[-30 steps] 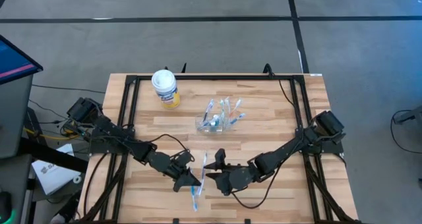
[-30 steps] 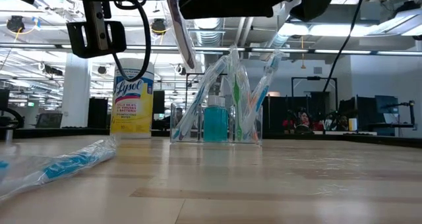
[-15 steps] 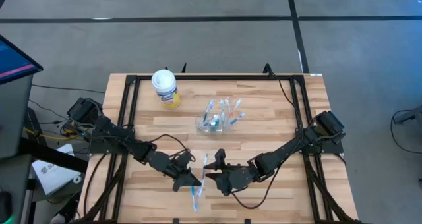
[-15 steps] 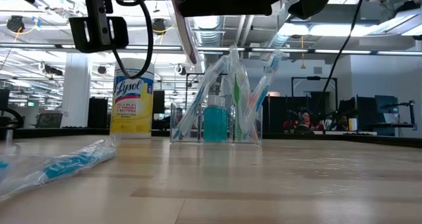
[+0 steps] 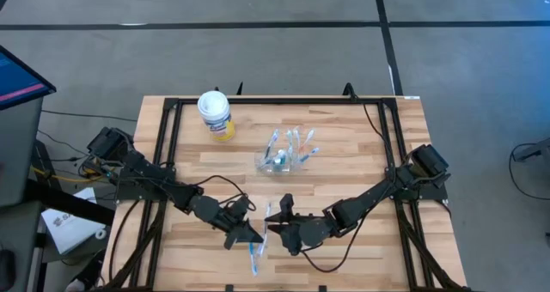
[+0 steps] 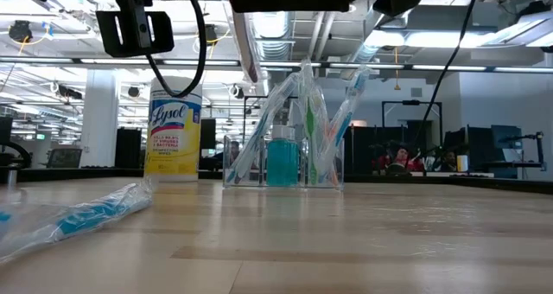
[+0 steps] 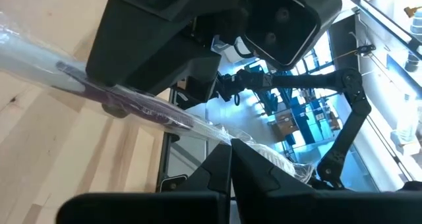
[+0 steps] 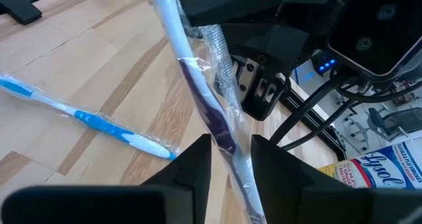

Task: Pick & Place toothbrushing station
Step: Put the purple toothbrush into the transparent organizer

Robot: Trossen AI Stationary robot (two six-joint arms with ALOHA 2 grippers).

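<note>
Right gripper [image 5: 277,226] is closing around wrapped toothbrush [image 8: 198,85], left gripper [image 5: 250,234] pressed together beside it, another toothbrush [image 5: 253,258] on table [image 5: 361,155], cup [image 5: 284,159] and yellow tub [image 5: 216,114] far back.

Your clear cup [image 6: 282,162] stands at centre, holding upright toothbrushes [image 6: 339,121]. The yellow-labelled tub [image 6: 173,138] stands at its 9 o'clock; 1 wrapped blue toothbrush [image 6: 82,218] lies at 8 o'clock.

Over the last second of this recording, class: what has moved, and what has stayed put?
The left gripper has lifted slightly and stays shut. The right gripper has narrowed around the wrapped toothbrush held up between the arms. The clear holder, the wipes tub and the blue toothbrush on the table have not moved.
</note>
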